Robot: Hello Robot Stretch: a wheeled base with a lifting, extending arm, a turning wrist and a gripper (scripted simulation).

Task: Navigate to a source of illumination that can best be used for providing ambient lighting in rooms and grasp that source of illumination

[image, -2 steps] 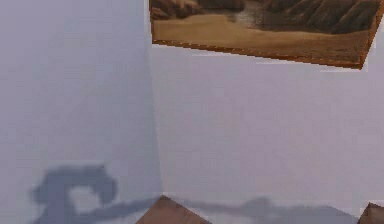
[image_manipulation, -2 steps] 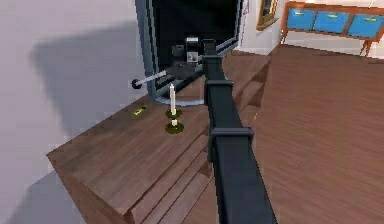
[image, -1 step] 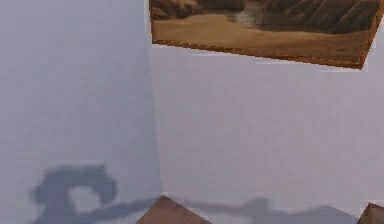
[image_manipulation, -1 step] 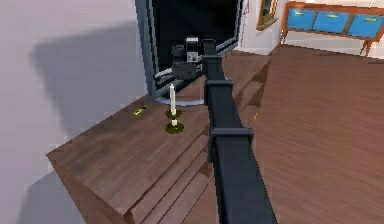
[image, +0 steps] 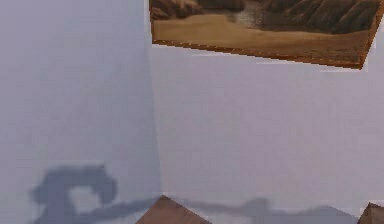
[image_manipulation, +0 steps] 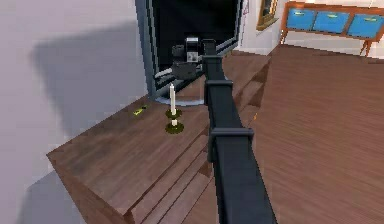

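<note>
A: Entry one. Task object, and where is it?
B: Candle [image_manipulation: 173, 103]: white, upright in a small dark holder. It stands on the wooden tabletop [image_manipulation: 105, 160], at 7 o'clock from the dark television [image_manipulation: 190, 25]. A small yellow-green item [image_manipulation: 140, 113] lies near it at 9 o'clock.

A: Entry two. The end effector?
B: End effector [image_manipulation: 176, 76]: at the far end of the arm [image_manipulation: 228, 130], in front of the television's lower edge. Finger spread: cannot tell. Load: cannot tell, since the candle stands on the tabletop right by it.

A: Relation between the two?
B: The candle is at 6 o'clock from the end effector and near it, its top just beneath the fingers. Touching or apart: cannot tell.

A: Progress?
B: By my judgement, the approach is done. The base is drawn up at the tabletop, facing a wall corner with a painting [image: 265, 28] at 1 o'clock. The grasp is unconfirmed. The candle rests on the surface, so securing and lifting it remain.
</note>
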